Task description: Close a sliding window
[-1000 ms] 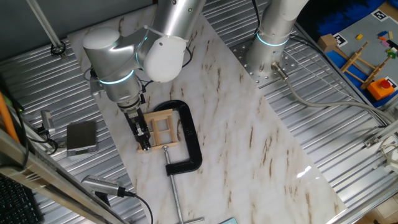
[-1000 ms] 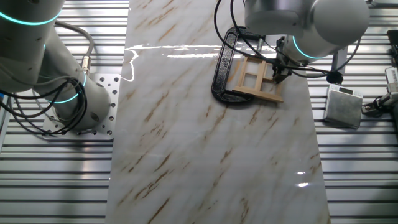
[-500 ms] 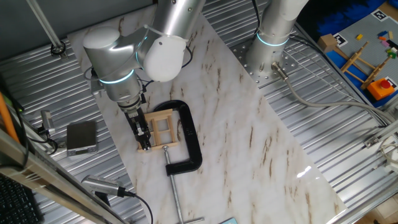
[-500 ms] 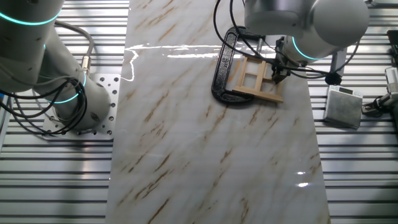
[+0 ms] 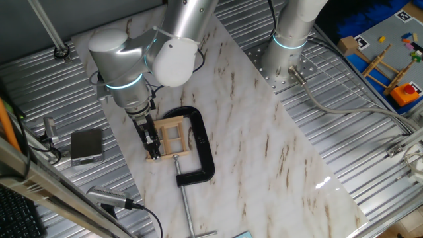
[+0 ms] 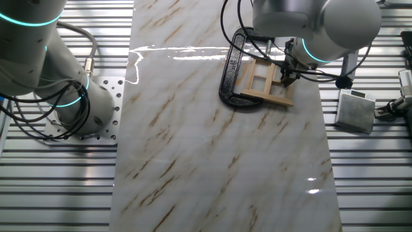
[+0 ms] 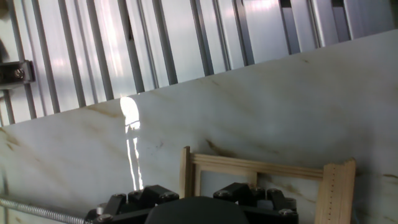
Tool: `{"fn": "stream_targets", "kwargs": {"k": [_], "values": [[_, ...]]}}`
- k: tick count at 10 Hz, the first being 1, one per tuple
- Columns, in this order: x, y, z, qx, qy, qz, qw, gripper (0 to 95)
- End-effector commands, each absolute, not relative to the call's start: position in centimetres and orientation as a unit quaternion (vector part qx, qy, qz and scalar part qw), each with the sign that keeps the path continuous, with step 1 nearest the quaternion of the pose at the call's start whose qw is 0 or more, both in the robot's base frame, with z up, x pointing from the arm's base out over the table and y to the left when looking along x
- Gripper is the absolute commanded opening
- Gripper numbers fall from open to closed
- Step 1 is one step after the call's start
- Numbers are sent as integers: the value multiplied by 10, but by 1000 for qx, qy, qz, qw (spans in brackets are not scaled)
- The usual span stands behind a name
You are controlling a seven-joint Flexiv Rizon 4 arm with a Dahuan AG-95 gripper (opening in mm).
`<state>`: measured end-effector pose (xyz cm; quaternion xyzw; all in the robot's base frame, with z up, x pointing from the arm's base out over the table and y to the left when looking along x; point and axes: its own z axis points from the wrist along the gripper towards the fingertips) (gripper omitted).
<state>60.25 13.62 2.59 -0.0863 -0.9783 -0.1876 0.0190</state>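
The sliding window is lying flat on the marble-patterned desk, sitting inside the curve of a big black C-clamp whose steel screw is running out toward the desk's near edge in the one fixed view. The tool is reaching down at the window's outer side, the side facing away from the clamp's curved back, and its dark fingertips are sitting right at the pale wooden frame there. In the other fixed view the window is showing its cross bars and panes, with the tool at its right edge and the clamp wrapping around its left. From the hand view the frame is lying just ahead of the tool body, with a drilled wooden upright at the right. The tool is spread, but whether it is pinching the frame, I cannot tell. A small grey box is resting on the ribbed metal beside the desk.
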Motion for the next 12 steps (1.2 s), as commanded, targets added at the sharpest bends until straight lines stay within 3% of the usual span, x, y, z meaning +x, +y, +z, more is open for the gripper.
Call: {"fn": "stream_targets", "kwargs": {"k": [1,7,8,12], "values": [[602,136,25,-86,-978,-187,21,760],[596,131,24,-84,-979,-186,22,760],[594,127,23,-81,-979,-185,22,570],[586,115,25,-73,-980,-184,24,570]]}}
